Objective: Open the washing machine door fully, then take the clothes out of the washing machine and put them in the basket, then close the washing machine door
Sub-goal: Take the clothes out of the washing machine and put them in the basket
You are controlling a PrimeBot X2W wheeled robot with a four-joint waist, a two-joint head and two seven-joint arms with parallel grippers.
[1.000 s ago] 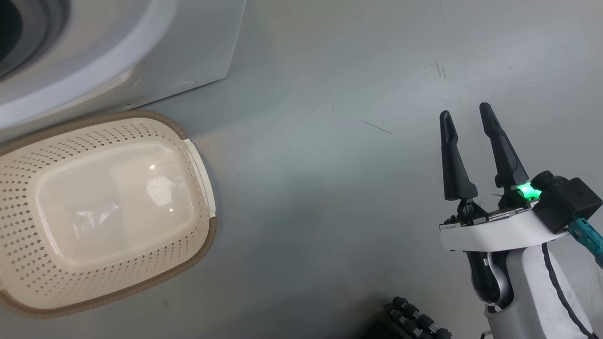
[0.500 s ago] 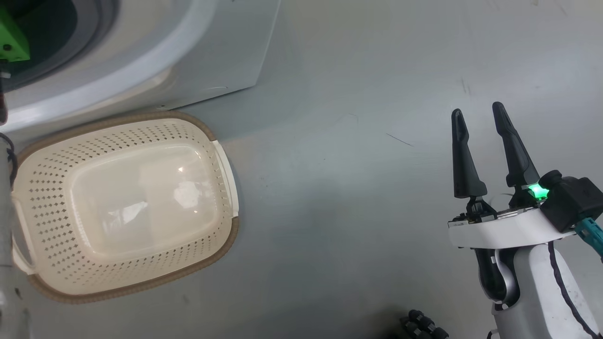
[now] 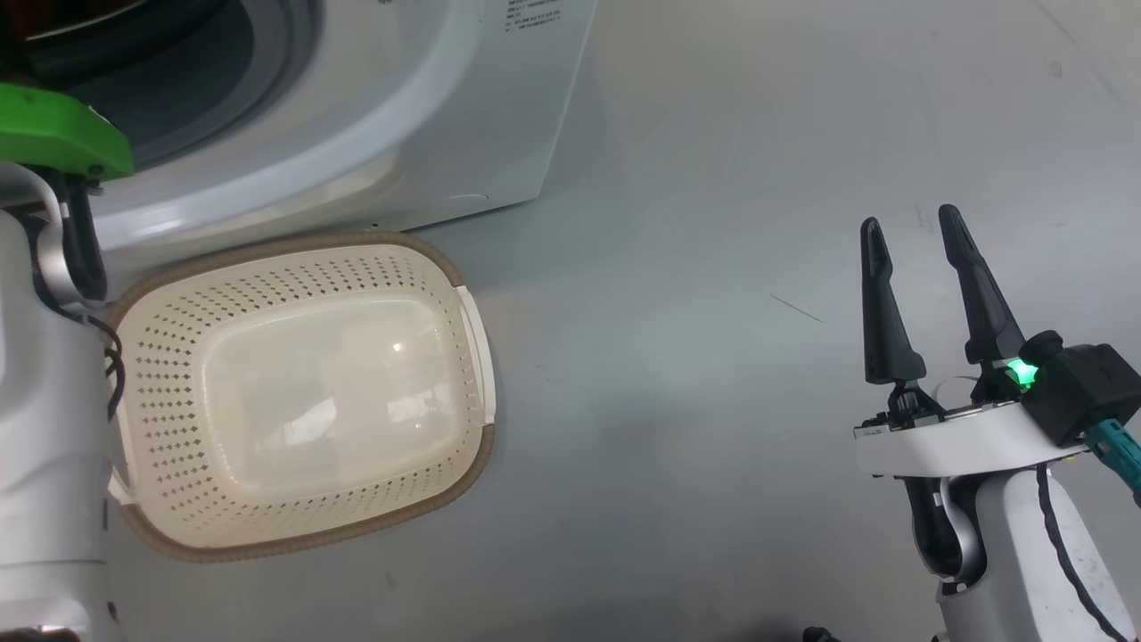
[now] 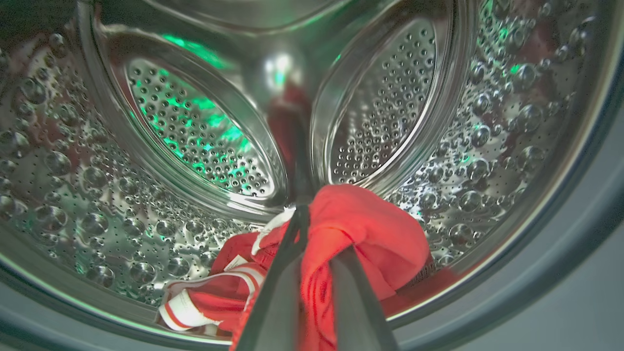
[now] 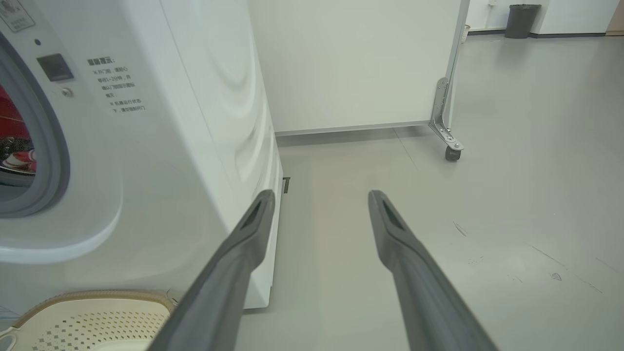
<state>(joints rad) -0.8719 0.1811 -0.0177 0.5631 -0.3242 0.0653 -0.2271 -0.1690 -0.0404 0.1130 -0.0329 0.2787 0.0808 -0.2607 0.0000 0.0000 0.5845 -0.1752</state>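
Observation:
Inside the washing machine's steel drum, red clothes with white stripes lie at the bottom. My left gripper is shut on a fold of the red fabric there. In the head view my left forearm reaches up into the machine's opening. The cream basket stands on the floor just in front of the washer, with nothing in it. My right gripper hovers open over bare floor, far right of the basket. The washing machine door is out of view.
In the right wrist view the washer's side stands left of my open right gripper, with the basket's rim below it. A white partition on a caster wheel stands behind, and a dark bin far back. Grey floor lies between basket and right arm.
The head camera has swung, so washer and basket now sit further right and lower, and my left forearm has come into the picture. The right gripper stays open in the same pose.

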